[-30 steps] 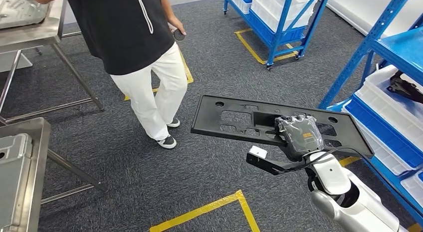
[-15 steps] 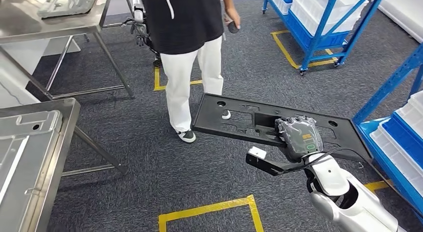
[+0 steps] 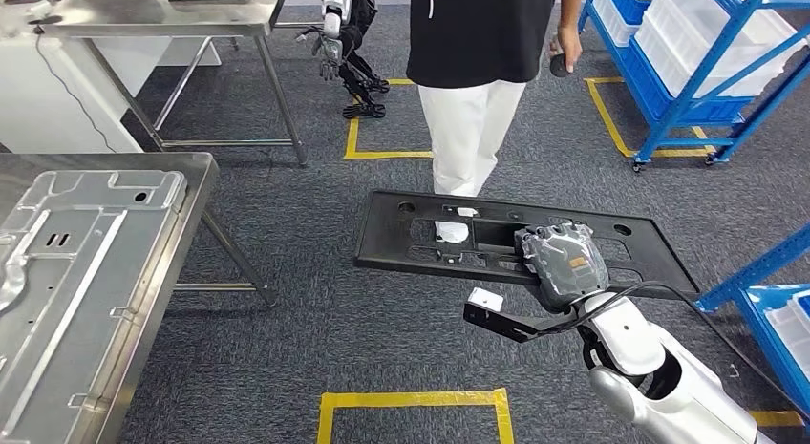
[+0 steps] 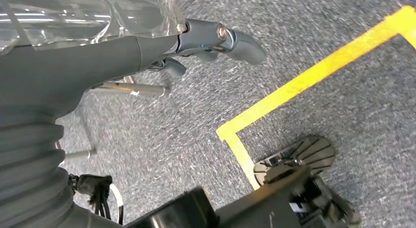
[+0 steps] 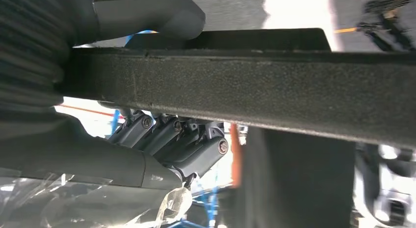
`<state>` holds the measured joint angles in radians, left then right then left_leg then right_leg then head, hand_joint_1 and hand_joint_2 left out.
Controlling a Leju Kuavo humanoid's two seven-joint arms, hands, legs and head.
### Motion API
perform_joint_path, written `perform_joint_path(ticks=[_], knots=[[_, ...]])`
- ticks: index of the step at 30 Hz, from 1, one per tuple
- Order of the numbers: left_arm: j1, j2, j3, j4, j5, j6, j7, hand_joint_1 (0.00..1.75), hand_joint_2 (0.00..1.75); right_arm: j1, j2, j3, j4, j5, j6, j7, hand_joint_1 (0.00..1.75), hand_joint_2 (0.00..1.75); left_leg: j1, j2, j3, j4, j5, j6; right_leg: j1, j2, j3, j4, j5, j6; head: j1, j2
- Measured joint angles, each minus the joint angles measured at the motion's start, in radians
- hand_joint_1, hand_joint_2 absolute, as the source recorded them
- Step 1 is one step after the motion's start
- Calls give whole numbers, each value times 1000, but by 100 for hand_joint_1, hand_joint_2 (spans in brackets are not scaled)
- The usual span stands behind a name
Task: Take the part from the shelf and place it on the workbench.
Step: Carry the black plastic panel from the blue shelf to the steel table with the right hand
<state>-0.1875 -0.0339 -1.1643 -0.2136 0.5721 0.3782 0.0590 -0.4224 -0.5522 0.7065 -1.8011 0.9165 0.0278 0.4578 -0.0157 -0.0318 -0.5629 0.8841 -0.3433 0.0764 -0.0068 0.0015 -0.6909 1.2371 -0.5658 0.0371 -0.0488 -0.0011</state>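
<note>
Turned toward steel workbench [image 3: 181, 167] since earlier; right hand [image 3: 562, 261] grips black panel [image 3: 420, 239]; left hand [image 4: 206, 39] holds nothing. Risk: overhanging end striking person [image 3: 478, 81] ahead.

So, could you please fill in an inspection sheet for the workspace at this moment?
Surface: steel workbench, at the robot's left.
Job's things: black part, held level above the carpet, off the workbench.
Clutter: metal panel lying on the workbench.
Hands: right hand grips the part; left hand holds nothing.
Cables: black cable by the right wrist.
Surroundings: person ahead, blue shelves, yellow floor tape.
</note>
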Motion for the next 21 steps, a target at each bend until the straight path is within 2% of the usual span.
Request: perform_joint_path(ticks=[1,2,4,5,6,7,8,9,10,11,12,14,15,16,17,19,20,21], knots=[[0,2,0,0,-1,1,0,0,175,-1,0,0,0,-2,-1,-2,175,175,4,-13,1,1,0,-2,-5,1,-7,2,15,6,0,0],[0,4,0,0,-2,1,0,0,175,-3,0,0,0,-3,-2,-2,175,175,9,-25,4,3,-2,-5,-11,2,10,-41,49,12,0,0],[-2,9,0,0,-2,2,0,0,175,-9,-2,0,1,-4,-4,-2,175,175,17,-45,7,13,-9,-18,-24,13,78,-190,128,27,2,0],[-3,12,0,0,-2,3,0,0,175,-13,-3,-1,1,-4,-5,-2,175,175,19,-52,4,21,-13,-26,-29,22,106,-251,150,31,2,0],[-3,14,0,0,-3,3,0,0,175,-17,-3,-1,1,-4,-6,-2,175,175,20,-58,0,27,-15,-33,-31,29,122,-286,160,30,3,0],[-2,17,0,0,-3,4,0,0,175,-19,-4,-1,1,-4,-7,-2,175,175,20,-63,-6,31,-14,-40,-30,33,126,-298,158,26,3,0],[0,18,0,0,-3,4,1,0,175,-20,-4,-1,1,-4,-8,-2,175,175,20,-65,-10,31,-12,-45,-28,30,124,-299,158,18,2,0],[1,20,0,0,-3,3,1,0,175,-21,-4,0,1,-4,-8,-2,175,175,21,-61,-14,32,-14,-49,-27,26,123,-298,159,11,2,0],[2,21,0,0,-3,3,1,0,175,-23,-4,-1,1,-4,-8,-2,175,175,21,-47,-22,47,-26,-54,-26,22,123,-298,160,3,1,0],[1,23,0,0,-3,3,1,0,175,-25,-4,-2,1,-4,-8,-1,175,175,21,-29,-40,87,-49,-58,-26,19,123,-299,160,-4,0,0],[-1,24,0,0,-3,3,1,0,175,-27,-4,-2,1,-4,-8,-1,175,175,21,-8,-67,150,-81,-61,-24,15,124,-300,160,-9,-1,0],[-4,24,0,0,-3,3,1,0,175,-27,-4,-3,1,-4,-8,-1,175,175,20,14,-139,309,-147,-63,-17,9,123,-300,160,-15,-2,0],[-4,24,0,0,-3,3,1,0,175,-27,-4,-3,1,-4,-8,-1,175,175,19,16,-165,361,-163,-60,-14,6,124,-300,159,-16,-2,0],[-3,24,0,0,-3,3,1,0,175,-27,-4,-3,1,-4,-8,-1,175,175,15,16,-171,373,-159,-54,-11,4,125,-300,158,-17,-2,0],[-4,24,0,0,-3,3,1,0,175,-27,-4,-3,1,-4,-8,-1,175,175,9,16,-154,339,-136,-45,-9,3,126,-300,157,-19,-2,0],[-5,26,0,0,-3,3,1,0,175,-28,-4,-3,1,-4,-8,-1,175,175,-11,22,-77,181,-62,-21,-7,0,132,-301,155,-22,-2,0],[-7,28,0,0,-3,3,1,0,175,-28,-4,-3,1,-4,-8,-1,175,175,-21,27,-41,107,-34,-11,-6,-1,133,-302,154,-23,-2,0],[-9,30,0,0,-3,3,1,0,175,-27,-4,-3,1,-4,-8,-1,175,175,-28,31,-18,58,-19,-4,-5,-2,133,-303,154,-22,-2,0]])
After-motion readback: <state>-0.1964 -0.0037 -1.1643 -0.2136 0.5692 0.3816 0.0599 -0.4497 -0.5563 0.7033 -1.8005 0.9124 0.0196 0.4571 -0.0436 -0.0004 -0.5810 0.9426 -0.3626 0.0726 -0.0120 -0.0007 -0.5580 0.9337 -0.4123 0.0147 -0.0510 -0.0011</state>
